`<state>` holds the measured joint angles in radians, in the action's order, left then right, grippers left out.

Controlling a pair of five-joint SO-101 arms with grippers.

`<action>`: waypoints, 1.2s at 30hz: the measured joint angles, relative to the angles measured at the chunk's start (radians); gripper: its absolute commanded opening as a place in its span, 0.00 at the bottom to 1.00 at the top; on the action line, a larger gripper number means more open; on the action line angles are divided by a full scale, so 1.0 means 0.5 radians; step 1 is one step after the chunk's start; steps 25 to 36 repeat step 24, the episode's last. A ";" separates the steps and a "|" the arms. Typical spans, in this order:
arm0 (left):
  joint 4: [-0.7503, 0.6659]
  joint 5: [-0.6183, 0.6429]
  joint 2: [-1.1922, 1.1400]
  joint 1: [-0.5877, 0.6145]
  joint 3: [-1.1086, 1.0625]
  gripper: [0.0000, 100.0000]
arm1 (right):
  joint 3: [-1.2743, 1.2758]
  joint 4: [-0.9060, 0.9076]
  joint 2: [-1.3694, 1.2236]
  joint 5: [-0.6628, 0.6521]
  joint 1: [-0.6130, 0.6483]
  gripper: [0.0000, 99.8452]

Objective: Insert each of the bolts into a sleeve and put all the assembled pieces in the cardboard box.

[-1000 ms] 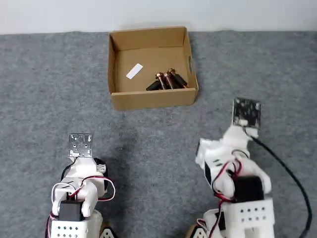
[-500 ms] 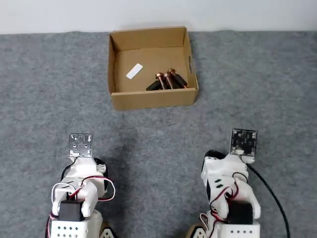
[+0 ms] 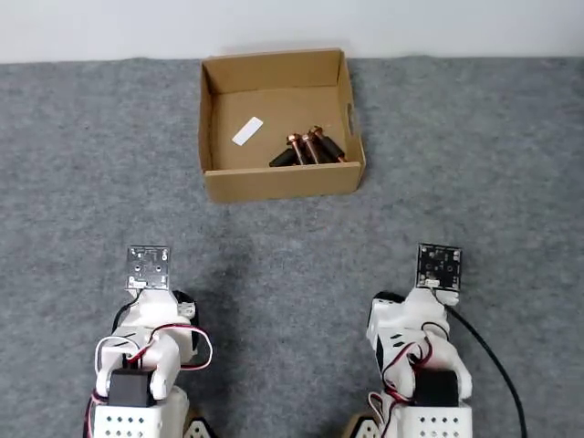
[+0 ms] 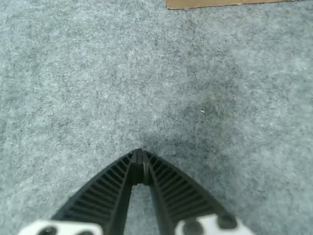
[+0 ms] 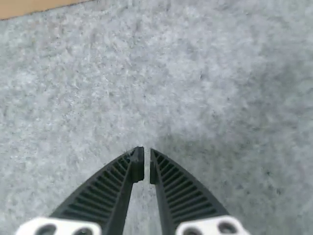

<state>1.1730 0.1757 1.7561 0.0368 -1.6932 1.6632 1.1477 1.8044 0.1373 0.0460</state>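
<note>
The cardboard box [image 3: 213,146] stands at the far middle of the grey carpet. Inside it, near its right wall, lie three assembled pieces [image 3: 307,149], copper bolts in dark sleeves, side by side. A small white label [image 3: 247,130] lies on the box floor. My left arm is folded back at the near left; its gripper [image 4: 140,157] is shut on nothing, just above bare carpet. My right arm sits folded at the near right, and its gripper [image 5: 145,155] is shut too, a thin slit between the tips, holding nothing.
Grey carpet [image 3: 474,155] covers the whole table around the box. A strip of the box's edge [image 4: 220,4] borders the left wrist view, and likewise the box's edge [image 5: 34,7] in the right wrist view. A black cable [image 3: 497,365] trails from the right arm.
The right arm has lowered its gripper at the near right. The left arm has stayed still. The box and its pieces have not moved.
</note>
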 measured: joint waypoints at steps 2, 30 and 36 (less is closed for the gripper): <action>0.000 0.000 0.000 0.000 0.000 0.01 | 0.000 0.098 0.000 0.000 0.000 0.01; 0.000 0.000 0.000 0.000 0.000 0.01 | 0.003 0.295 0.000 0.000 0.000 0.01; 0.000 0.000 0.000 0.000 0.000 0.01 | 0.003 0.295 0.000 0.000 0.000 0.01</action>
